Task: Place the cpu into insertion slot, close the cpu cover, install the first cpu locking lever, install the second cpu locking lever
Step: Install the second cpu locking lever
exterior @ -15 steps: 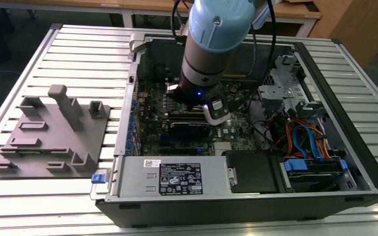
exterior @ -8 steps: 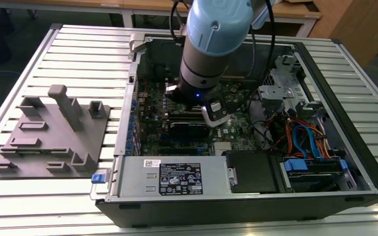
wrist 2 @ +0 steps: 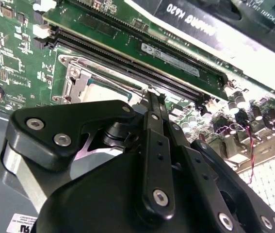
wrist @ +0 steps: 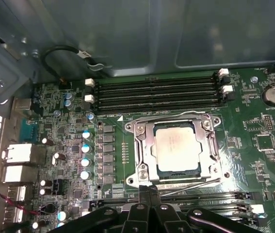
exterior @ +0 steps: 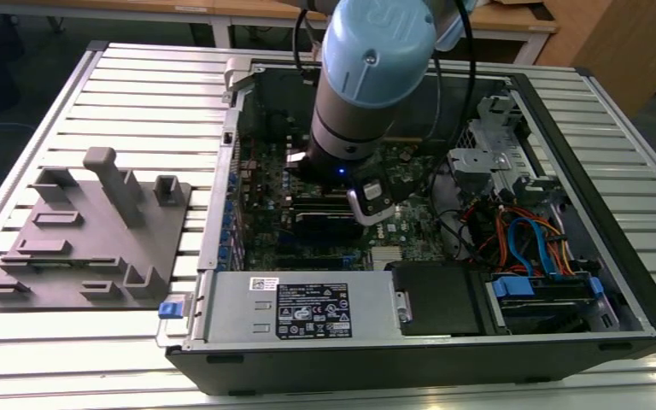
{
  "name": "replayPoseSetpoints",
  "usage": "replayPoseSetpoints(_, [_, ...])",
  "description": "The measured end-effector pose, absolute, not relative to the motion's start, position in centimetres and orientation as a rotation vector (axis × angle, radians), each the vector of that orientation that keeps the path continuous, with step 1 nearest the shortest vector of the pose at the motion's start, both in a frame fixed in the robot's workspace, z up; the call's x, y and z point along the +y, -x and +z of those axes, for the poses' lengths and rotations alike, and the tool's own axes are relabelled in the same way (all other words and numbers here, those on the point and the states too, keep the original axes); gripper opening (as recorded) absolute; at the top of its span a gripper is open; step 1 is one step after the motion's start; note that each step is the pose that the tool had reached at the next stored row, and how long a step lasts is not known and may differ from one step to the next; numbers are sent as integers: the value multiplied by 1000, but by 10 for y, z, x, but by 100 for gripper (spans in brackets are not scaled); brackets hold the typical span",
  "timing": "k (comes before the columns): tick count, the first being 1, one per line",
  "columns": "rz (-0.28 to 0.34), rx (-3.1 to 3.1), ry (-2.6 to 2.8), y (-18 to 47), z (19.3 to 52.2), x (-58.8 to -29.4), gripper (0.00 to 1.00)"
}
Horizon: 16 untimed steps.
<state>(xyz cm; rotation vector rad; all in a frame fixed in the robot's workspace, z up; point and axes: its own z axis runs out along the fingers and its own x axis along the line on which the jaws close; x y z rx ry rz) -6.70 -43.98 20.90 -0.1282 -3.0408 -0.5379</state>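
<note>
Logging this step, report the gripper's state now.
Gripper: shut, fingers together and holding nothing, tips at the edge of the cpu cover, which lies closed over the cpu.

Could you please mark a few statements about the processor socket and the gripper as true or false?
1. The cpu sits in the insertion slot. True.
2. The cpu cover stands raised open. False: it lies down around the chip.
3. The gripper carries the cpu in the air. False: its fingers are together at the socket's edge, and the chip is seated.
4. A grey fixture block lies outside the computer case, on the exterior view's left. True.
</note>
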Motion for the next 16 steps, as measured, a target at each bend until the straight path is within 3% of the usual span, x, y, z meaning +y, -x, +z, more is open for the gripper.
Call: replayPoseSetpoints(16, [-555, -3037, 128, 71, 201, -442, 10])
